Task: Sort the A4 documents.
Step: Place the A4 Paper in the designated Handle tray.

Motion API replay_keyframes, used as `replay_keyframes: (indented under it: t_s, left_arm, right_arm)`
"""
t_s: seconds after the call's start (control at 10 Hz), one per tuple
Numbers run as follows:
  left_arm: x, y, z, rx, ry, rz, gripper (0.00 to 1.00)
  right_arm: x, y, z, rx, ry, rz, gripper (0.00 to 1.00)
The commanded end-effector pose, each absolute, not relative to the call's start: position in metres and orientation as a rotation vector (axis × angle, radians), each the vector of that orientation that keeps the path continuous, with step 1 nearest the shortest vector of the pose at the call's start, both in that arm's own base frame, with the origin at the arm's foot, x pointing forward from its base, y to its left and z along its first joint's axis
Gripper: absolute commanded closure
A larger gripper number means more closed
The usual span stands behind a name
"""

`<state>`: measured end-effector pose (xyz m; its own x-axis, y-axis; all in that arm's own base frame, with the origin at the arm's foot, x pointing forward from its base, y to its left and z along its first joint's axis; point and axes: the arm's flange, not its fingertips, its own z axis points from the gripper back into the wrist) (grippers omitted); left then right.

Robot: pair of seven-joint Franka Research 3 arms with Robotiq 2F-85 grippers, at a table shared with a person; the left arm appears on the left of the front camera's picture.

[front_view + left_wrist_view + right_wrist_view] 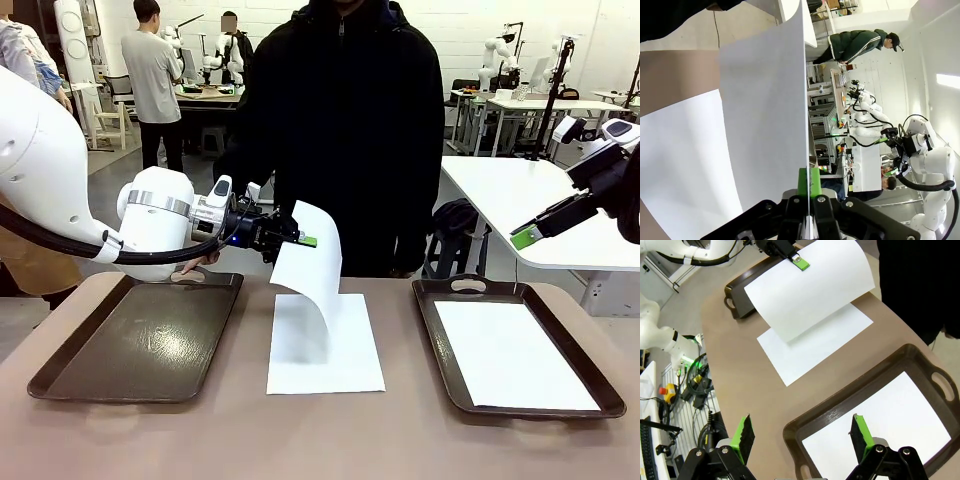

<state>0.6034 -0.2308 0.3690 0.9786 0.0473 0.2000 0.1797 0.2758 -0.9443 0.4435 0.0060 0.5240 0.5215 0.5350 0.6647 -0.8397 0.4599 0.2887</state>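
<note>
- front view: my left pincer [306, 241], just left of centre, is clamped on the upper edge of the lifted sheet [312, 268]. that sheet curls down, and its lower end meets the flat sheet [330, 365] lying on the table [300, 440] toward 6 o'clock. the left tray [140, 345] at 8 o'clock has a bare floor. the right tray [432, 330] at 4 o'clock holds the tray sheet [510, 355]. my right pincer [527, 236] hangs at 3 o'clock, above the table. a person [340, 120] stands at 12 o'clock.
- left wrist view: at 6 o'clock my left pincer pinches the lifted sheet's edge. the sheet runs up to 12 o'clock, with the flat sheet at 8 o'clock.
- right wrist view: my right pincer at 6 o'clock is spread wide with nothing between its tips. the tray sheet is at 4 o'clock, the lifted sheet at 12 o'clock and the left tray at 11 o'clock.
</note>
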Motion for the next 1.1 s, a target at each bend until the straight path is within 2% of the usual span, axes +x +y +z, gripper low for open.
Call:
replay_keyframes:
  t_s: [0.0,0.6,1.0]
  left_arm:
    - [0.603,-0.231,0.369,-1.291,-0.202,-0.089,1.00]
    - [0.603,-0.231,0.369,-1.291,-0.203,-0.090,0.99]
    - [0.544,-0.150,0.437,-1.057,-0.192,-0.251,0.99]
  right_arm:
    - [0.444,0.007,0.523,0.652,-0.536,0.893,0.00]
    - [0.444,0.007,0.523,0.652,-0.536,0.893,0.00]
    - [0.444,0.007,0.523,0.652,-0.536,0.893,0.00]
